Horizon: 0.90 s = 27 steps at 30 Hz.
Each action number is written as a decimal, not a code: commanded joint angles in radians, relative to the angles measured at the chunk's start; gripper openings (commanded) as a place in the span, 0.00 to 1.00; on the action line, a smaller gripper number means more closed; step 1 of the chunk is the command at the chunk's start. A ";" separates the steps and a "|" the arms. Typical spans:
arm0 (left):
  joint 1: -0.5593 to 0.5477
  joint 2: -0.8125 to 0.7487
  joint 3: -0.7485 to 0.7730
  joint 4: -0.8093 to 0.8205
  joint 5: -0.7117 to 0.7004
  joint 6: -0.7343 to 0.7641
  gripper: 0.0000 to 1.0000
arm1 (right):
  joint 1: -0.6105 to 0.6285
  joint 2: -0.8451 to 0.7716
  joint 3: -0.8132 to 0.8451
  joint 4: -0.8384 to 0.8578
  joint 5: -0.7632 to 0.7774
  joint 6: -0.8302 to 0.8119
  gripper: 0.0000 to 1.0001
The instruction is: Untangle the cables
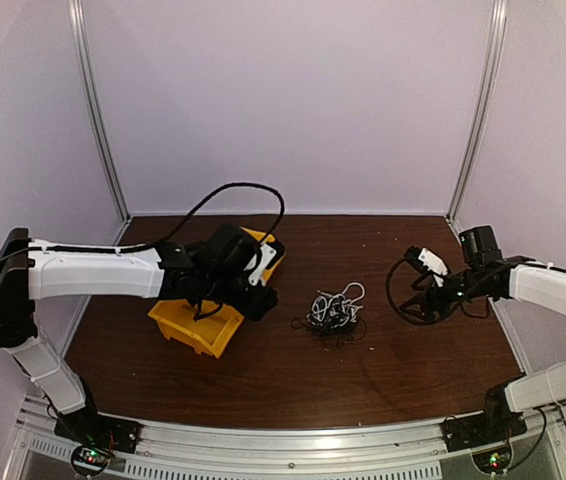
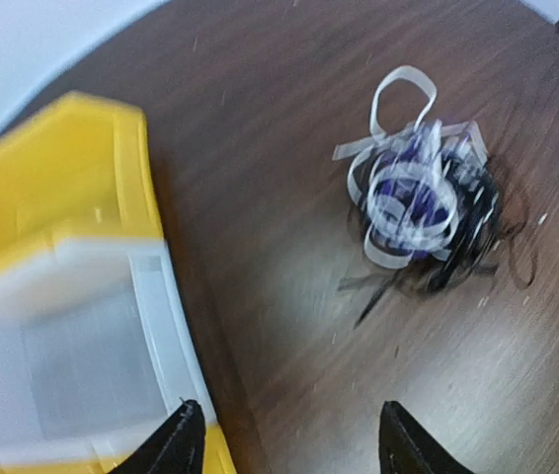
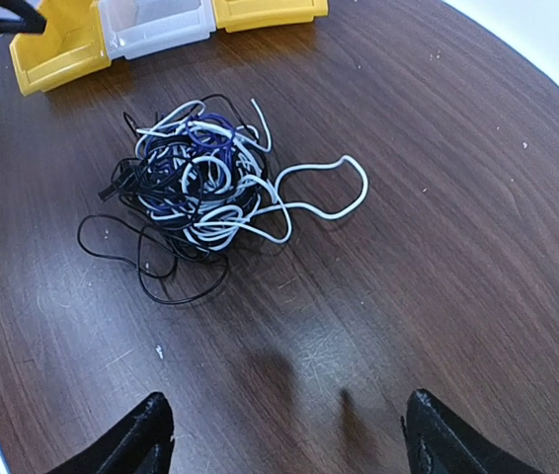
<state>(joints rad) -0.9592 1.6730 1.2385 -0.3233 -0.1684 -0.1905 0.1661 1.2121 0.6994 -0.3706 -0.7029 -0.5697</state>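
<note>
The white left arm (image 1: 93, 272) reaches rightward from the surface's left edge. Its left end effector (image 2: 289, 442) hangs over the right rim of a yellow plastic bin (image 1: 188, 328), released, nothing between its fingers; an empty whitish plastic tray sits in the bin's middle. Near the middle of the dark wood-grain surface (image 1: 413, 370) lies a tangle of thin white, black and purple cables (image 1: 335, 312). At the right edge the right arm (image 1: 553, 290) bends inward, its right end effector (image 3: 284, 420) spread wide and empty, facing the tangle.
</note>
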 commanded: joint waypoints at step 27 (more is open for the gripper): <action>0.081 0.065 -0.259 0.139 -0.279 0.281 0.24 | 0.026 0.069 0.040 -0.039 -0.020 -0.015 0.79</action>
<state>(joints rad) -0.9436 1.7477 0.9436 -0.3210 -0.4728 -0.0765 0.1848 1.2812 0.7216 -0.3973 -0.7071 -0.5770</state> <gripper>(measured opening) 0.265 0.791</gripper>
